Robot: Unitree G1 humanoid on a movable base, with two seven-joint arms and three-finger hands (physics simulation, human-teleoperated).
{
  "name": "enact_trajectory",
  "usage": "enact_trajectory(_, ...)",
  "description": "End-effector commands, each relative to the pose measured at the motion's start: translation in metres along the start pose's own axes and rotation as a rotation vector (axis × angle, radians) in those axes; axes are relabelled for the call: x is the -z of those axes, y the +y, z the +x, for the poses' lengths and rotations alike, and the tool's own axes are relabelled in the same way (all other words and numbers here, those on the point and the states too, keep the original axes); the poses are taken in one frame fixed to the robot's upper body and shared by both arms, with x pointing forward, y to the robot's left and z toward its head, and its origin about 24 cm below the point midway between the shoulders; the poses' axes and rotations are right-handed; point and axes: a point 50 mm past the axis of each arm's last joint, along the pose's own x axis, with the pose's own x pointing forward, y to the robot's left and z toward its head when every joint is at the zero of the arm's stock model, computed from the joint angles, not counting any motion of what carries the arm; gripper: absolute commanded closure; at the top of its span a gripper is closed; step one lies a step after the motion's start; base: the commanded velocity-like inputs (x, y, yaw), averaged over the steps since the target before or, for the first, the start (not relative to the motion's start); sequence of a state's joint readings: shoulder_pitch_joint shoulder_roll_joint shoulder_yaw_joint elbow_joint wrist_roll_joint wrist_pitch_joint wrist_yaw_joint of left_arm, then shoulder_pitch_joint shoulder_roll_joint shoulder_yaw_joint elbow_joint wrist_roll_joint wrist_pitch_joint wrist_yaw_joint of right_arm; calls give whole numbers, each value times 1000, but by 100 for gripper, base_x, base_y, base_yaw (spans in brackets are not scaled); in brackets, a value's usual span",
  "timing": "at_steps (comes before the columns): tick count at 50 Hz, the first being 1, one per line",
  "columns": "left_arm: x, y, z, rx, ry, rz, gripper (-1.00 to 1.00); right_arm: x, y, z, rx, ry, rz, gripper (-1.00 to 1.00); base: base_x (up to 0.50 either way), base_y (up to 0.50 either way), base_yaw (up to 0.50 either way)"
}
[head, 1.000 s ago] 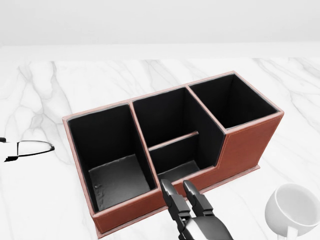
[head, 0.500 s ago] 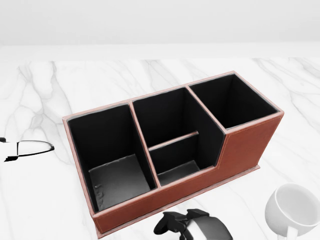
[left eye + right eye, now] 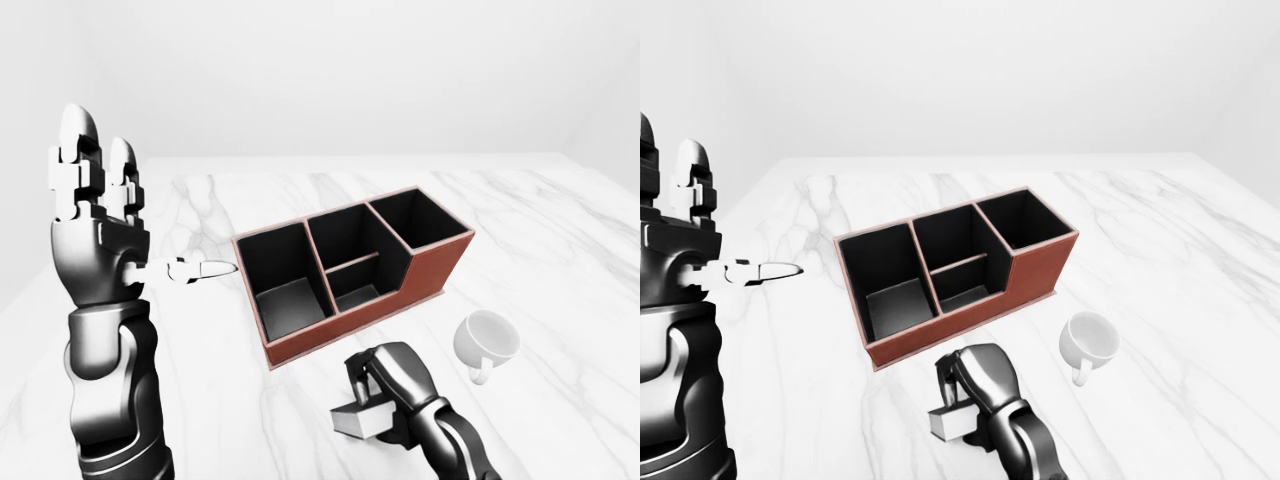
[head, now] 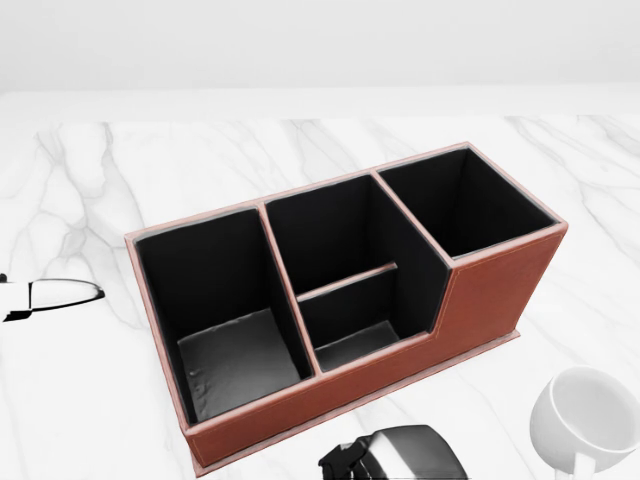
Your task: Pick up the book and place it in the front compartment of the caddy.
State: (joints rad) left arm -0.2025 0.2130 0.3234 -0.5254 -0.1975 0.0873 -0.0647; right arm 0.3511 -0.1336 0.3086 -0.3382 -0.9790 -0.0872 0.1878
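Note:
The brown caddy [image 4: 500, 290] with black compartments stands in the middle of the marble table; its low compartment [image 4: 355, 343] is on the side nearest me. A small grey book [image 3: 358, 421] lies low in the left-eye view, below the caddy. My right hand [image 3: 392, 385] is curled over the book with its fingers closed round it; in the head view only the hand's back [image 4: 400, 455] shows at the bottom edge, and the book is hidden. My left hand [image 3: 120, 215] is raised at the left, fingers upright and spread, empty.
A white mug [image 3: 487, 341] stands to the right of my right hand, also at the head view's bottom right [image 4: 590, 420]. The tip of my left thumb shows at the head view's left edge. The marble table [image 3: 560, 240] spreads around the caddy.
My right hand's fingers, stretched out toward the caddy's lower wall one second ago, have curled shut and drawn back to the bottom edge. The caddy has not moved.

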Motion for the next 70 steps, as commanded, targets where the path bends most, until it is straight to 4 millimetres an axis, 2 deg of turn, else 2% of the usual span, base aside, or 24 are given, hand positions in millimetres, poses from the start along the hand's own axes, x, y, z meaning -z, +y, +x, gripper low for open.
enact_trajectory(1, 0, 1, 1, -4, -2, 0, -100, -10, -25, 3, 76, -49, 6, 100, 0, 0, 0)
enact_trajectory(16, -2, 2, 1, -8, -12, -1, -100, -15, -51, 7, 121, -56, -11, 100, 0, 0, 0)
enact_trajectory(27, -1, 2, 1, -7, -5, -1, -100, -27, -75, 11, 154, -80, -29, 100, 0, 0, 0)
enact_trajectory(70, -2, 4, 2, -13, -11, -4, -100, -44, -122, 20, 233, -111, -72, 100, 0, 0, 0)
